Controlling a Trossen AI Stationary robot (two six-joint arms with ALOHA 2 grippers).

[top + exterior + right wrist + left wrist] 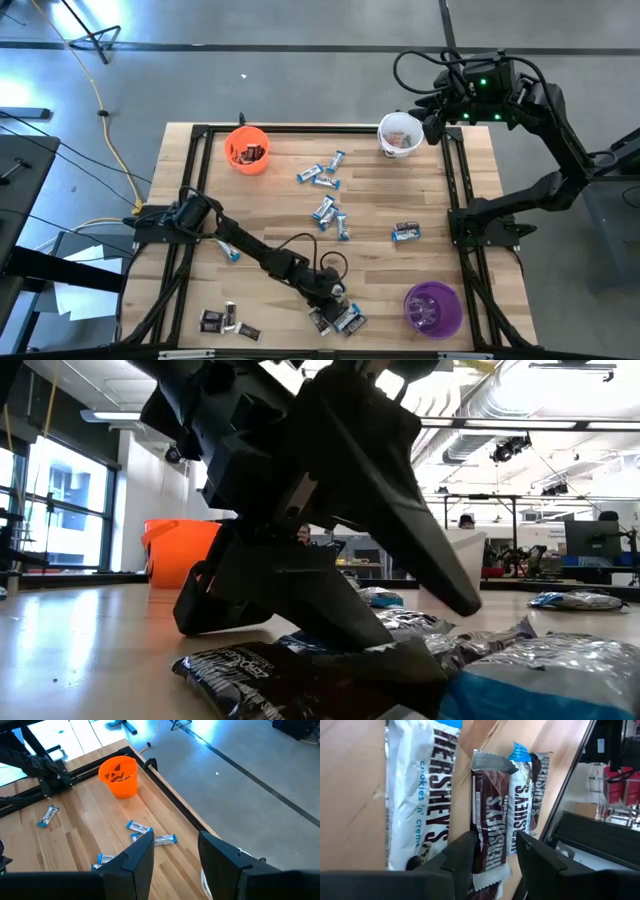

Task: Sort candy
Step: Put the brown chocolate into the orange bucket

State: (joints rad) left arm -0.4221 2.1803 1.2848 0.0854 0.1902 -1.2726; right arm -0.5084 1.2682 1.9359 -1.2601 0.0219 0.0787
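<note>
Wooden counter (290, 215), seen from above, with my two arms. My left hand (330, 295) reaches low to the near edge; its fingers (465, 852) are spread astride a dark brown chocolate bar (490, 825), flanking it on both sides, and whether they press it I cannot tell. The bar's long axis runs straight away from my wrist, parallel to the fingers. A large white cookies-and-creme bar (420, 790) lies beside it on one side and a smaller one (522, 795) touches it on the other, crowding the grasp. My right hand (432, 118), fingers spread and empty, hovers by the white cup (400, 135). Orange cup (247, 149), purple cup (432, 308); loose candy (325, 212) mid-counter.
</note>
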